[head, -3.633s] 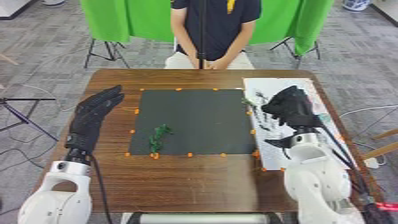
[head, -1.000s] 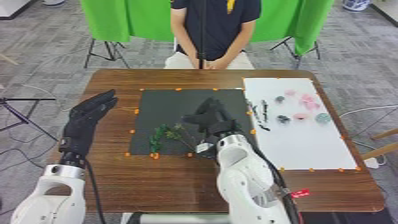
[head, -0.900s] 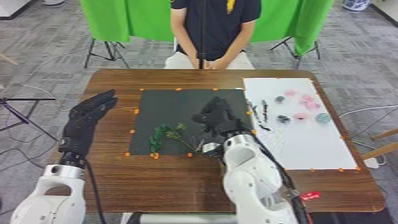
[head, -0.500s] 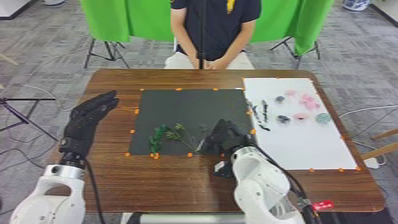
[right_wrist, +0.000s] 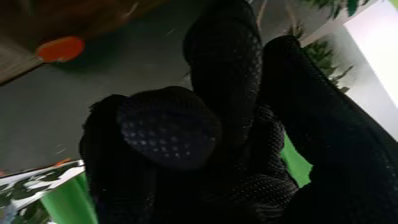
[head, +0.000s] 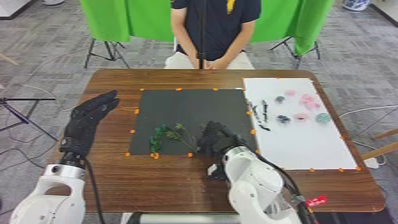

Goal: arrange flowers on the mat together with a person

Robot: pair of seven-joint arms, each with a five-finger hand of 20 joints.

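Observation:
My right hand (head: 215,139) is low over the lower right part of the dark mat (head: 194,105). Left of it on the mat are a dark green sprig (head: 156,139) and a lighter leafy sprig (head: 178,134), its thin stem slanting toward the hand. In the right wrist view the right hand (right_wrist: 222,65) has its fingers curled shut, nothing seen gripped; a green leafy piece (right_wrist: 325,59) lies beyond them. My left hand (head: 85,122) stays over the table's left side, fingers straight. Dark stems (head: 259,115) and pink flowers (head: 309,102) rest on the white sheet (head: 302,147).
Grey-green blossoms (head: 322,118) and darker ones (head: 283,119) are also on the sheet. Orange markers line the mat's edges, one of them (right_wrist: 60,49) close by in the right wrist view. The brown table (head: 160,187) extends in front of the mat.
My right hand has moved left from the white sheet to the mat, then toward its near edge. The lighter sprig now lies beside the dark one. The left hand has barely shifted.

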